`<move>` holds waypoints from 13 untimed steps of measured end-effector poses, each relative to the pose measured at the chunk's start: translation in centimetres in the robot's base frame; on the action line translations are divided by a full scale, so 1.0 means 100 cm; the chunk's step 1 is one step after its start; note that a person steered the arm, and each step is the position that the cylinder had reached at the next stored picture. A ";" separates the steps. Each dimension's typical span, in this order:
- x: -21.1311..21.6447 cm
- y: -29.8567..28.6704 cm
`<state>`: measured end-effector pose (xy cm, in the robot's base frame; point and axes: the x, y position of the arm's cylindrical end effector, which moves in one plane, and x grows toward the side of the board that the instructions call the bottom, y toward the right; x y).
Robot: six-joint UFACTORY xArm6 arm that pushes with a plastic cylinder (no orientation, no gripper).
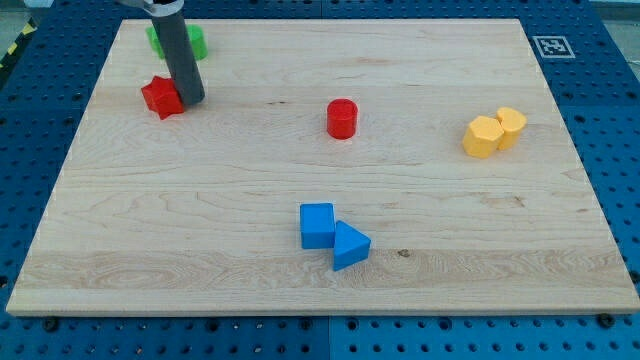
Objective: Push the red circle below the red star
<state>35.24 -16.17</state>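
Note:
The red circle [342,118], a short red cylinder, stands a little above the board's middle. The red star [161,97] lies near the view's upper left. My tip [192,101] rests on the board right against the star's right side, far to the left of the red circle. The dark rod rises from it toward the view's top and hides part of a green block [195,42].
A blue cube [317,225] and a blue triangle [349,246] touch each other near the view's bottom middle. Two yellow blocks [494,132] sit together at the view's right. The wooden board [500,270] lies on a blue pegboard table.

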 end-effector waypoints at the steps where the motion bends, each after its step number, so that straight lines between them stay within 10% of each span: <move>1: -0.001 0.068; 4: 0.030 0.240; 13: 0.038 0.140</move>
<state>39.03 -2.21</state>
